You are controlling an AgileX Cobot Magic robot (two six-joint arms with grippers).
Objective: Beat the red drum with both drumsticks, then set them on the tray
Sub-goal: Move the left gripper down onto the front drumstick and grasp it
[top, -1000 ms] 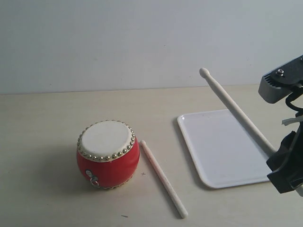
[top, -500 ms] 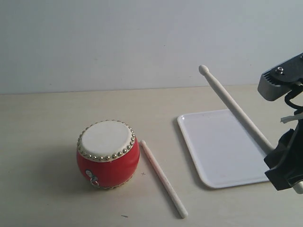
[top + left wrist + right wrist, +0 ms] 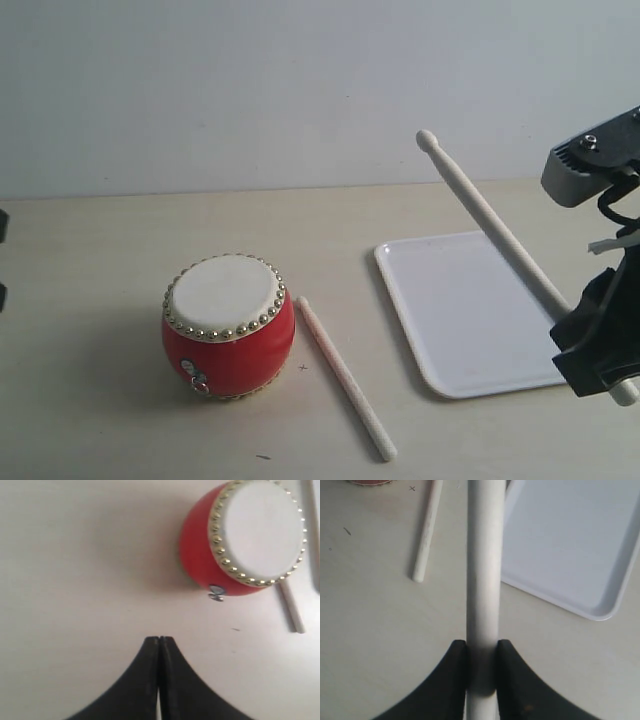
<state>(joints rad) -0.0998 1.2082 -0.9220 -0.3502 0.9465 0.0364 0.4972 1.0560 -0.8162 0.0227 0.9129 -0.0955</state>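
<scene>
Held drumstick (image 3: pixel 490 222) tip higher than second ago; right end effector (image 3: pixel 598 345) clamped on its butt, by tray (image 3: pixel 470 330) edge. Second drumstick (image 3: pixel 345 378) flat on worktop (image 3: pixel 100 250) beside red drum (image 3: pixel 228 325). Left wrist view shows left end effector (image 3: pixel 159 641): jaws pressed together, empty.

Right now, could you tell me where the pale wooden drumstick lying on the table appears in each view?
Exterior view: the slim pale wooden drumstick lies between the round red drum and the flat white plastic tray.
Left wrist view: only its end shows, past the drum.
Right wrist view: beside the held wooden stick.
Shared landmark: the drum, a sliver in the right wrist view.
</scene>
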